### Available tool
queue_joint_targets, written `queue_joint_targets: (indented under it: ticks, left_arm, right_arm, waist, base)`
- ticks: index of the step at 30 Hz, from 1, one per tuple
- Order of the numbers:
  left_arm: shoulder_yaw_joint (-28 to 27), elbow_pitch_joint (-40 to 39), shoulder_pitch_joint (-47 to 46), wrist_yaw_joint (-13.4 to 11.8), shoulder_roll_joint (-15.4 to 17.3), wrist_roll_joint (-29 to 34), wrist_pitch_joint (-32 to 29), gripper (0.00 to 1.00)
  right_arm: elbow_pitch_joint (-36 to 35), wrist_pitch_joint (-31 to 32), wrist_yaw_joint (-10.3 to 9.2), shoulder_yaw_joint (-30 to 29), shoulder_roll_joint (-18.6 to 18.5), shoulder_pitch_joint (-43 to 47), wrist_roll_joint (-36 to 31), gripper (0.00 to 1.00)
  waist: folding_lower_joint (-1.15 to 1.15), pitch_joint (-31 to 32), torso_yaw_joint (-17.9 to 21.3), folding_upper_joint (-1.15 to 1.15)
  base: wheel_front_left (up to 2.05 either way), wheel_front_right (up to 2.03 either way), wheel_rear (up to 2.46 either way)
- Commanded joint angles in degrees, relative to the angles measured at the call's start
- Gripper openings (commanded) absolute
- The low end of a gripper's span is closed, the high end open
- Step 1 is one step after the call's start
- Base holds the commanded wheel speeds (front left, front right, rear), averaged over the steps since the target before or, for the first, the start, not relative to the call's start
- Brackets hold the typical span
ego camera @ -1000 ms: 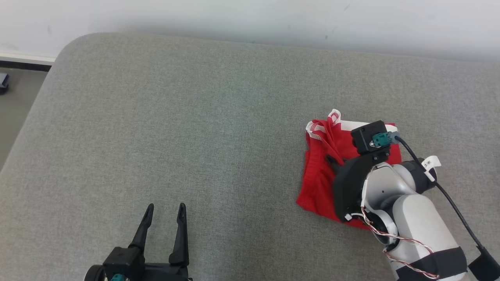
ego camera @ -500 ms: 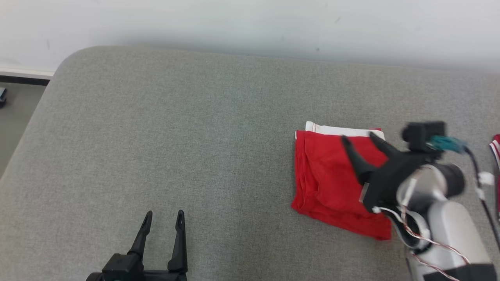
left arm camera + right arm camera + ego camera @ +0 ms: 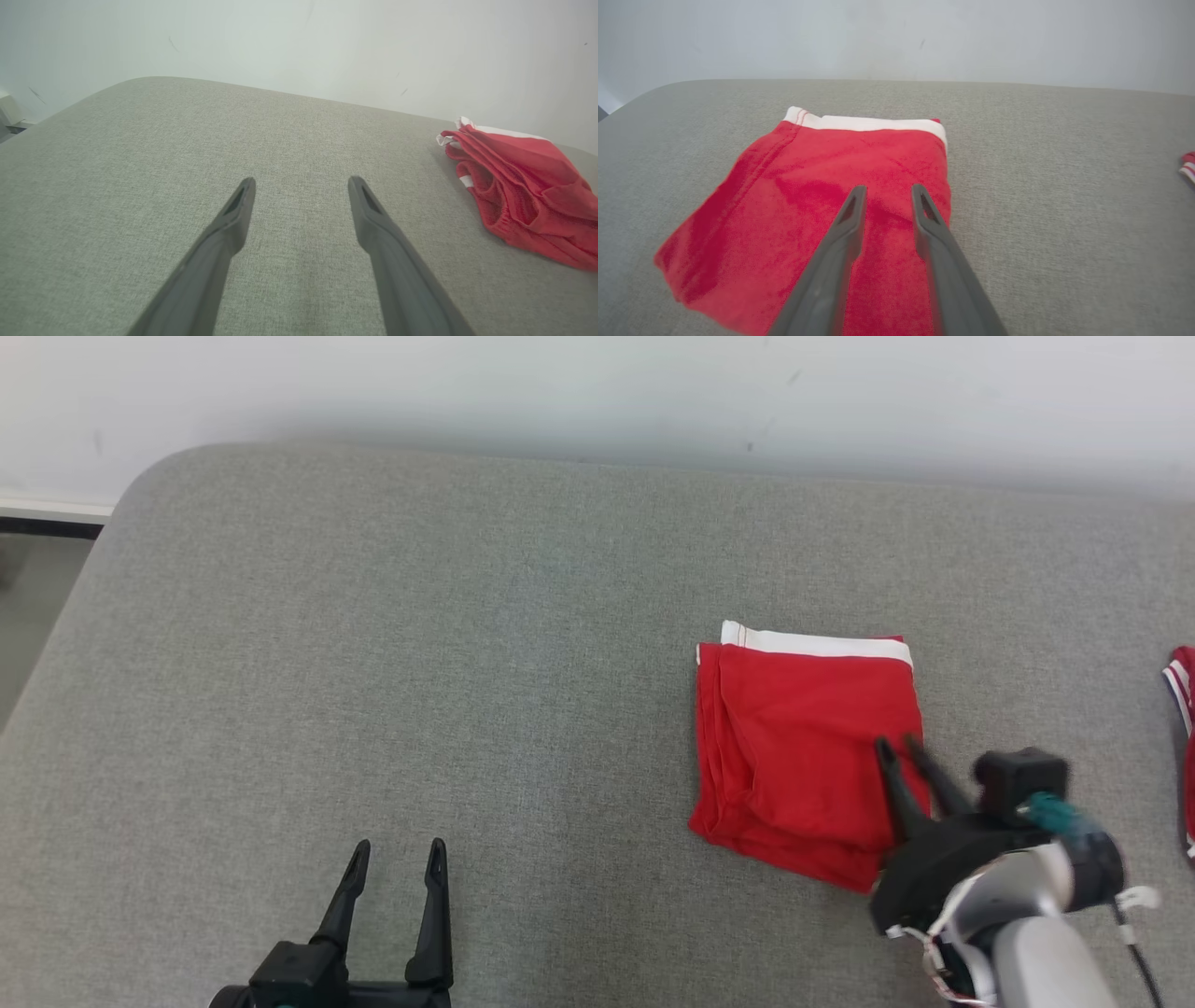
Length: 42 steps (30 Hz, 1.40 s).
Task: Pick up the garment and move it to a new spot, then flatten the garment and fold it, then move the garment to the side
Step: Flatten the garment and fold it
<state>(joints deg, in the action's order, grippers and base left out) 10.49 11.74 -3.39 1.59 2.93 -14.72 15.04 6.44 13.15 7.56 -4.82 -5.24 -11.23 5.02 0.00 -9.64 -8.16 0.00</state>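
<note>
**One folded garment, two grippers**

I see a red garment (image 3: 808,747), white-banded, folded on the grey cushion (image 3: 467,663), right of middle. My right gripper (image 3: 894,742) hangs over its near corner, fingers slightly parted, empty. My left gripper (image 3: 397,851) is spread wide, well apart. A second red cloth (image 3: 1181,691) shows far right.

left dark two-finger gripper (image 3: 399,846): lower left, spread wide
right dark two-finger gripper (image 3: 895,743): lower right, narrowly parted, tilted up-left
pale right forearm (image 3: 1032,952): bottom-right corner

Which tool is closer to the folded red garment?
Right. The right tool hangs over the red garment near its right edge; the left tool sits far off to its left.
</note>
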Motion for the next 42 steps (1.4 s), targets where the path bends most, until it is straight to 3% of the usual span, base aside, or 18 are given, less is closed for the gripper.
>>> queue_joint_targets:
  ticks: [1,8,13,19,23,24,25,26,34,42]
  left_arm:
    - [-0.1,0.0,-0.4,0.1,-0.1,-0.5,0.1,1.00]
    - [-0.1,0.5,-1.1,0.3,-0.1,-0.3,0.1,1.00]
    - [-0.3,0.8,-0.7,0.3,-0.1,-0.6,0.1,1.00]
    - [-1.0,0.5,-0.1,0.1,-0.1,-0.2,0.1,1.00]
    - [-1.6,0.2,0.6,0.0,-0.1,0.2,0.1,1.00]
    - [-1.9,0.0,0.9,0.0,-0.1,0.4,0.1,1.00]
    - [-2.2,-0.1,1.1,0.0,-0.1,0.5,0.1,1.00]
    - [-2.6,-0.3,1.3,0.0,-0.1,0.5,0.1,1.00]
    - [-5.1,-2.7,3.0,-0.4,-0.1,1.6,0.1,1.00]
    - [-8.5,-5.3,4.9,-0.9,-0.1,3.5,0.1,1.00]
  right_arm:
    - [1.2,-1.5,-0.13,1.4,0.6,-0.6,-0.8,0.00]
    - [10.0,-5.1,-0.13,9.4,1.9,-3.0,-3.6,0.00]
    - [14.5,-6.9,-0.13,16.5,2.5,-2.7,-1.0,0.00]
    - [14.7,-9.0,-0.13,26.5,2.5,-3.5,6.7,0.00]
    - [11.5,-10.1,-0.13,29.4,2.5,-3.1,10.8,0.00]
    - [10.4,-10.5,-0.13,29.6,2.5,-2.7,11.5,0.03]
    - [9.2,-10.7,-0.13,29.4,2.5,-2.2,12.0,0.47]
    - [7.7,-11.1,-0.13,29.2,2.5,-1.5,13.0,1.00]
    - [-2.9,-12.8,-0.12,19.9,2.5,5.7,12.7,1.00]
    - [-9.8,-16.4,-0.12,4.8,2.5,13.3,9.7,1.00]
  waist:
    - [0.00,-0.5,0.1,0.00]
    - [0.00,-0.9,-0.3,0.00]
    - [0.00,-0.5,-0.7,0.00]
    - [0.00,0.3,-0.1,0.00]
    - [0.00,1.4,0.9,0.00]
    - [0.00,1.7,1.2,0.00]
    - [0.00,2.0,1.5,0.00]
    - [0.00,2.4,1.9,0.00]
    - [0.00,3.8,4.7,0.00]
    - [0.00,5.0,8.2,0.00]
  base:
    - [0.00,0.00,0.00]
    - [0.00,0.00,0.00]
    - [0.00,0.00,0.00]
    - [0.00,0.00,0.00]
    - [0.00,0.00,0.00]
    - [0.00,0.00,0.00]
    - [0.00,0.00,0.00]
    - [0.00,0.00,0.00]
    - [0.00,0.00,0.00]
    - [0.00,0.00,0.00]
